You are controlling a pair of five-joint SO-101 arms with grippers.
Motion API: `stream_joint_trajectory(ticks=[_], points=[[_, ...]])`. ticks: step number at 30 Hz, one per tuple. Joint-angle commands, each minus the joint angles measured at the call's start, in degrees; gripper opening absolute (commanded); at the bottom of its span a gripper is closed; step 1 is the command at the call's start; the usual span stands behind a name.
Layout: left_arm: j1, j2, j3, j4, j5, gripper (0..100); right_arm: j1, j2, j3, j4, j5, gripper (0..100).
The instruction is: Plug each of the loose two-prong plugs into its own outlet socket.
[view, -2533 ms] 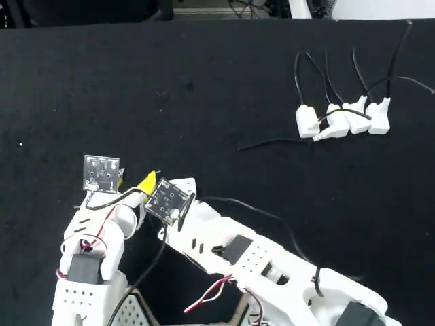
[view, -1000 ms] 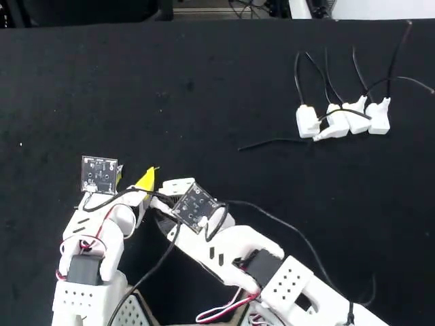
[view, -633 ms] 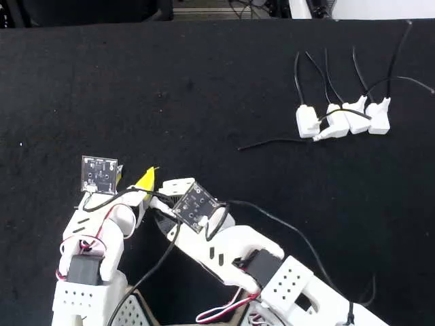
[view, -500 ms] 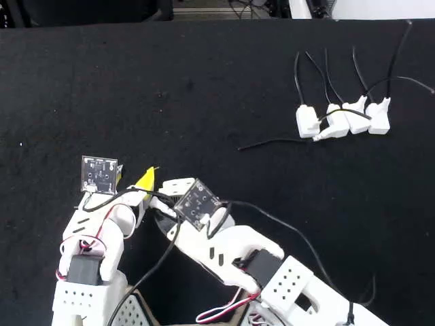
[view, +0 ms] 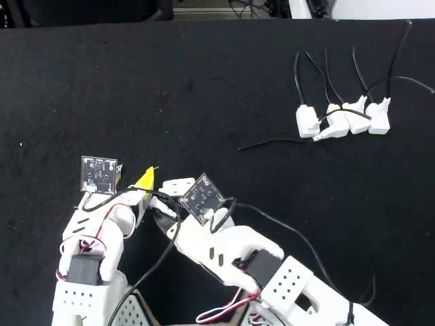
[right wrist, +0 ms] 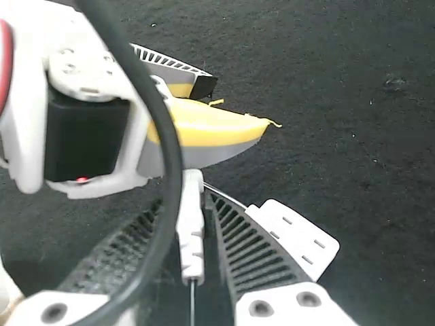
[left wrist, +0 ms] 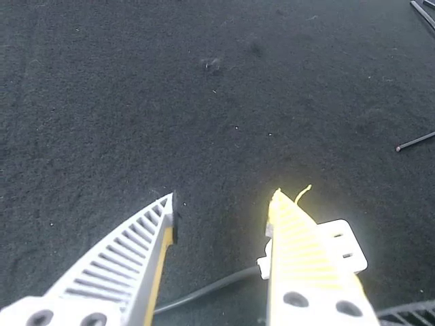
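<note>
Approach done, I judge — left jaws apart, right jaws together; a white corded piece is held in the right ones, so next I need no long reach out

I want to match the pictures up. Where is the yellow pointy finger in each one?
High view: the yellow finger pokes out low on the left, at the left arm's tip.
Left wrist view: the yellow finger is the ribbed one with a thread at its tip.
Right wrist view: the yellow finger lies sideways, past the dark ribbed fingers.
Shared landmark: the white slotted piece right beside it.
</note>
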State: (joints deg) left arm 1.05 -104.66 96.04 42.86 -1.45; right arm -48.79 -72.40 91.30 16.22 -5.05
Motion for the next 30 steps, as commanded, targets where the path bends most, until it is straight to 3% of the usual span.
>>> stream_joint_trajectory(ticks=[1,24,30], points=[[0.8,0.4,1.0,0.0,-0.6,22,3.3,-2.5,-1.4,-0.6,-1.0,1.1],[0.8,0.4,1.1,0.1,-0.6,22,6.8,-2.0,-2.3,0.0,-0.4,1.1],[0.7,0.5,0.5,0.5,-0.6,22,7.0,-2.0,-5.0,9.1,3.8,1.1]])
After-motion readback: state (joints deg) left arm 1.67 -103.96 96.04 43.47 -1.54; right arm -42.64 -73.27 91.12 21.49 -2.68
